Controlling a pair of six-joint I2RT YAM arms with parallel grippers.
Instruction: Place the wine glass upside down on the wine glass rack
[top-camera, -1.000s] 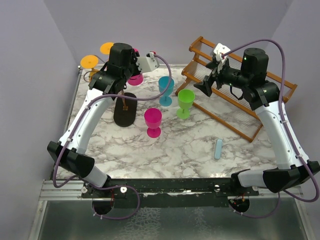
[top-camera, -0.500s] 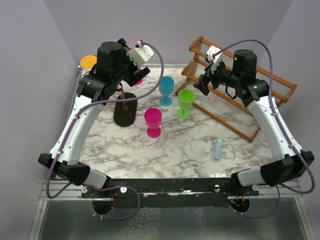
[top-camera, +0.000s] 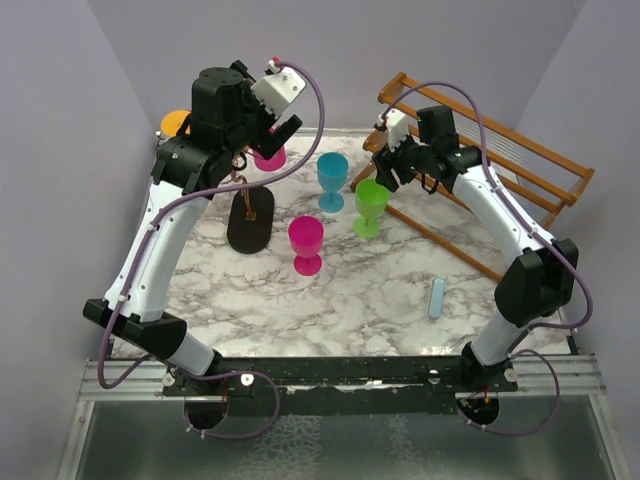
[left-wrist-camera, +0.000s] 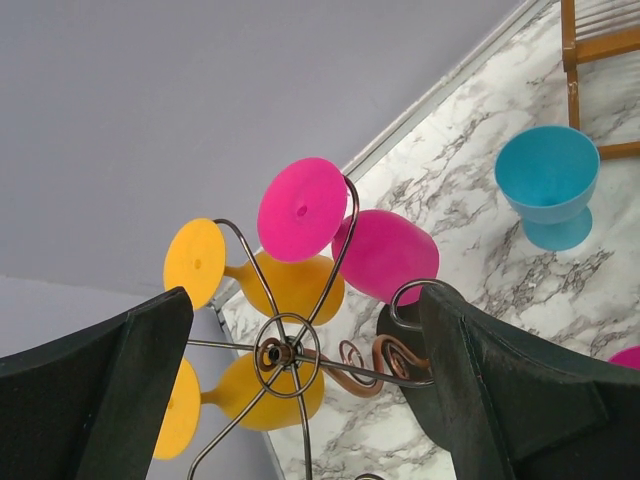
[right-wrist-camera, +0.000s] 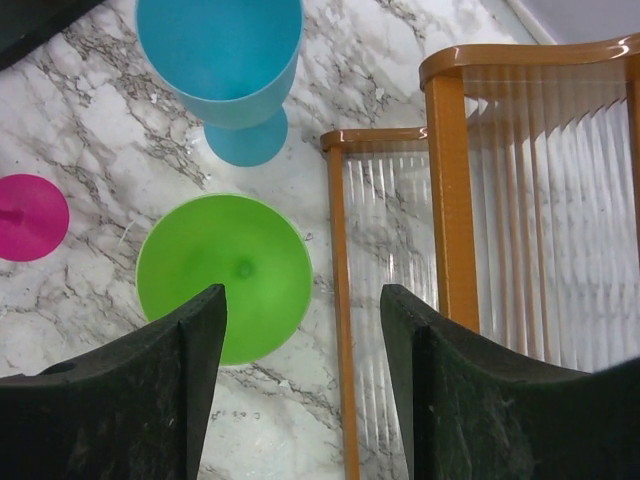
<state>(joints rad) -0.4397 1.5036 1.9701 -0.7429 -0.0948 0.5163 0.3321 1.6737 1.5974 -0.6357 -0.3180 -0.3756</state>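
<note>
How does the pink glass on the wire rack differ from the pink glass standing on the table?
The rack glass hangs foot up in the wire rack; the table glass stands upright on its foot. The rack glass sits beside yellow glasses at the far left; the table glass stands apart, nearer the middle. Both are pink goblets.

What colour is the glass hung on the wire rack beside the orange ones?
Pink. The glass shows best in the left wrist view.
</note>
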